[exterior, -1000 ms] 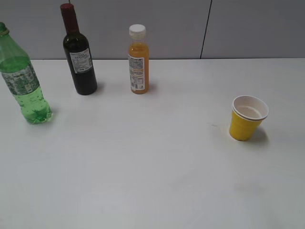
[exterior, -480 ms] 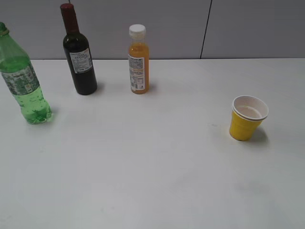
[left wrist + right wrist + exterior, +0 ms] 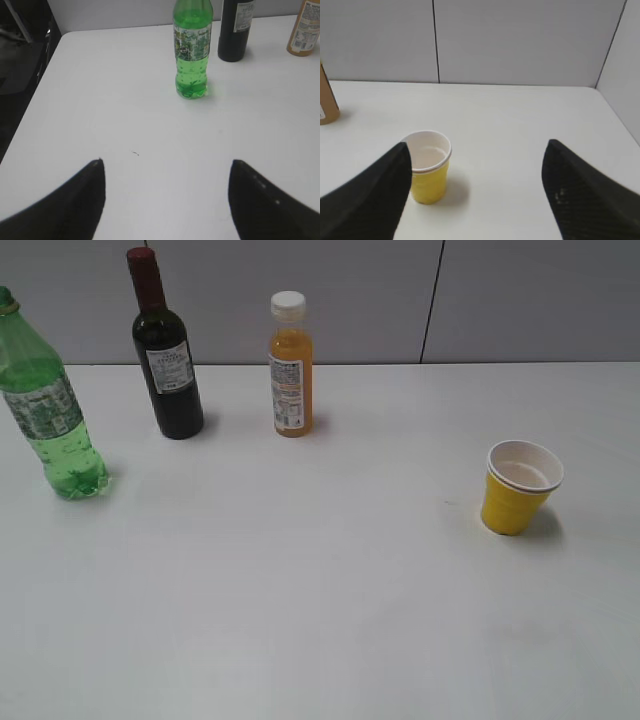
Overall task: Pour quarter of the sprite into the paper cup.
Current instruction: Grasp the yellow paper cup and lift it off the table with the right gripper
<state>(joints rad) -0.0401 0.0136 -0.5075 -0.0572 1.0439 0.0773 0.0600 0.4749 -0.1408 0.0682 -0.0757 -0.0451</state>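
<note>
Only the tips of each gripper show, and only in the wrist views. The left gripper has its jaws spread wide with nothing between them, hanging over bare table; both dark fingers are cut off by the bottom of the frame. The right gripper is likewise spread wide and empty, its fingers cropped in the same manner. Neither arm appears in the exterior view.

Near the left edge of the table stands the sprite, upright, its left side clipped by the frame in the exterior view; the left wrist view cuts off its neck (so whether it has a cap on cannot be told there). Behind it, toward the back edge, stand a dark wine bottle and an orange juice bottle, well apart from each other.

The paper cup sits upright toward the right edge, far from all three bottles. Whether it holds any liquid is hard to make out.
</note>
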